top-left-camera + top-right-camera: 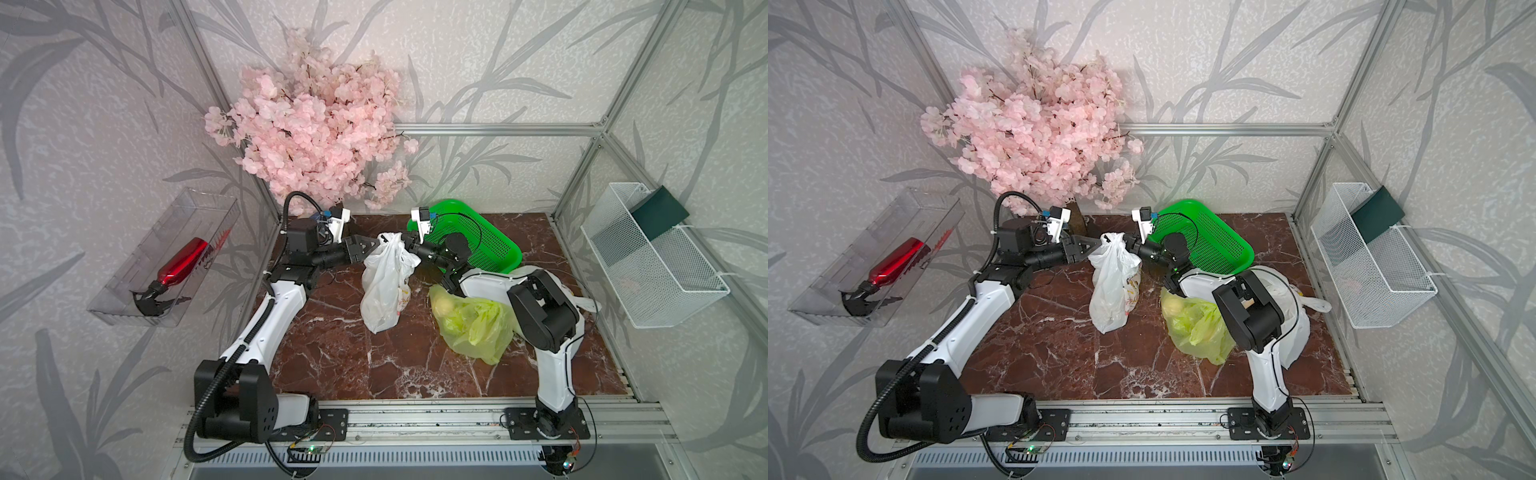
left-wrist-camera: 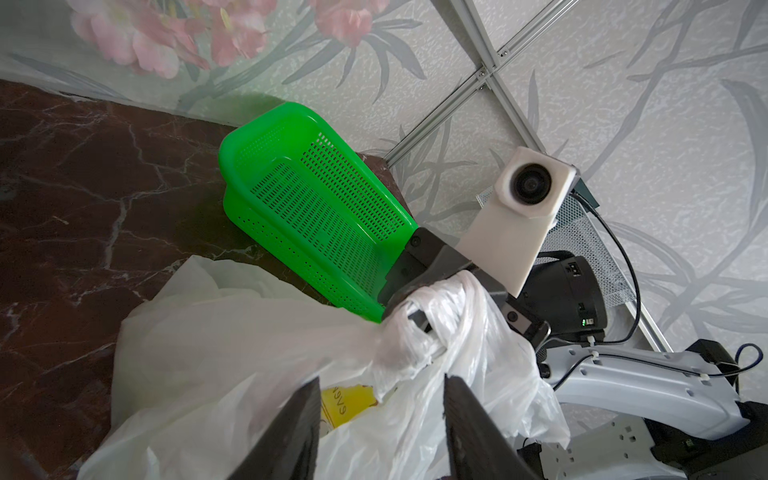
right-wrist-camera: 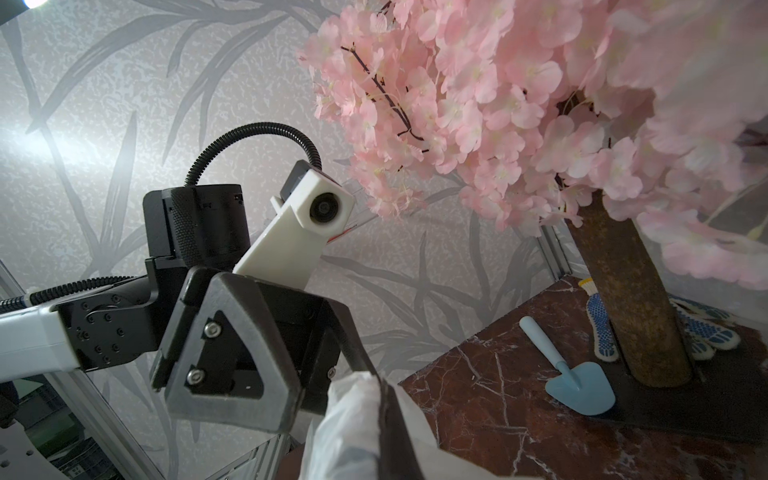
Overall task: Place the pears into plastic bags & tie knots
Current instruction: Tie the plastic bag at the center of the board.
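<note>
sagging from a handle (image 2: 419, 332) clamped in the right gripper (image 2: 405, 301), the white bag (image 1: 380, 299) looks light, limp, slippery; left gripper (image 2: 381, 380), jaws apart, should pinch its neck.

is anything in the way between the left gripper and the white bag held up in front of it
Nothing visible: the left gripper is open right at the white bag, while the right gripper pinches its top.

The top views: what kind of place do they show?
Probably a staged robot test cell, not a home: an aluminium frame holds wallpapered panels, with a marble-look table and a fake blossom tree.
</note>
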You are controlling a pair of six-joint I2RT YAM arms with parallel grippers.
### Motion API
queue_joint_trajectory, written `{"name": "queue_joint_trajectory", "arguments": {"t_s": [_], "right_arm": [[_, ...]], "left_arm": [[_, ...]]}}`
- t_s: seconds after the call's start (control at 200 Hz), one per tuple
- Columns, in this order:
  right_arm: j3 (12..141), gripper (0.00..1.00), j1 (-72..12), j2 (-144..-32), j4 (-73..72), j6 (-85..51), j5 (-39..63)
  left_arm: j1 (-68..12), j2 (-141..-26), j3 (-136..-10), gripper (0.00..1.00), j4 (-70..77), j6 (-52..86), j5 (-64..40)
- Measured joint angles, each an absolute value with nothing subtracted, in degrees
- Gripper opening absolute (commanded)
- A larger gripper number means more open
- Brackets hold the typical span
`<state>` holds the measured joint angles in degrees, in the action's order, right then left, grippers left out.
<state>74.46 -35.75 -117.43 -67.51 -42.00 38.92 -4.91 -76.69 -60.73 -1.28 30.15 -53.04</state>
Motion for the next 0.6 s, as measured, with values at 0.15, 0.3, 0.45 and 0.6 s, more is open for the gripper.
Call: {"name": "queue_joint_trajectory", "arguments": {"t_s": [0.15, 0.3, 0.45, 0.6], "right_arm": [[74.5, 0.00, -35.9, -117.4, -67.5, -42.1, 39.0], [74.5, 0.00, -35.9, -117.5, -67.5, -42.2, 39.1], [74.5, 0.00, -35.9, -117.8, -67.5, -42.2, 39.0], [74.4, 0.04, -35.8, -117.8, -67.5, -42.2, 39.0]], "left_arm": [[-5.3, -78.1, -60.8, 0.38, -0.1, 31.1, -53.8], [-5.7, -79.2, -60.8, 0.24, 1.1, 32.1, -54.3], [-5.8, -80.1, -61.0, 0.02, 1.7, 32.4, -55.2], [-5.6, -80.3, -61.1, 0.00, 1.7, 32.3, -55.8]]}}
